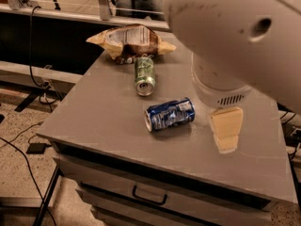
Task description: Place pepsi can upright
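Observation:
The pepsi can (170,114) is dark blue with silver markings and lies on its side near the middle of the grey table (103,121), its top facing front left. My gripper (226,130) hangs from the big white arm (235,36) just right of the can, a little above the table. Only a cream-coloured finger shows.
A green can (145,75) lies on its side behind the pepsi can. A crumpled chip bag (130,41) sits at the table's back edge. The table has a drawer with a handle (149,196) at the front. Cables run along the floor at left.

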Controlling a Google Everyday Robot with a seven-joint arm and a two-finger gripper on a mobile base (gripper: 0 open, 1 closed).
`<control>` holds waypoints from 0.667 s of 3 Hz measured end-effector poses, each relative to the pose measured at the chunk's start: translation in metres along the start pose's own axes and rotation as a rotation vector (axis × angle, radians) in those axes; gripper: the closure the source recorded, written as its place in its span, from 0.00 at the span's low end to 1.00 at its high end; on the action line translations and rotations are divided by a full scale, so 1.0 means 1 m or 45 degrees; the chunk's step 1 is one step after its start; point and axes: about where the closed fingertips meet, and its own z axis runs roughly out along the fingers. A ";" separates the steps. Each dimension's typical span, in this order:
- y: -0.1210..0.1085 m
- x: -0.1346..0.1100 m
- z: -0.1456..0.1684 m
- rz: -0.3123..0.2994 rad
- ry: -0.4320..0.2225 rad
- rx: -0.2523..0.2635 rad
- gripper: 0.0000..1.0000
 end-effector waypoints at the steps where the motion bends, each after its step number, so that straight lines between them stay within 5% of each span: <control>1: -0.025 -0.016 0.009 0.030 -0.223 -0.048 0.00; 2: -0.037 -0.030 0.021 0.044 -0.347 -0.100 0.00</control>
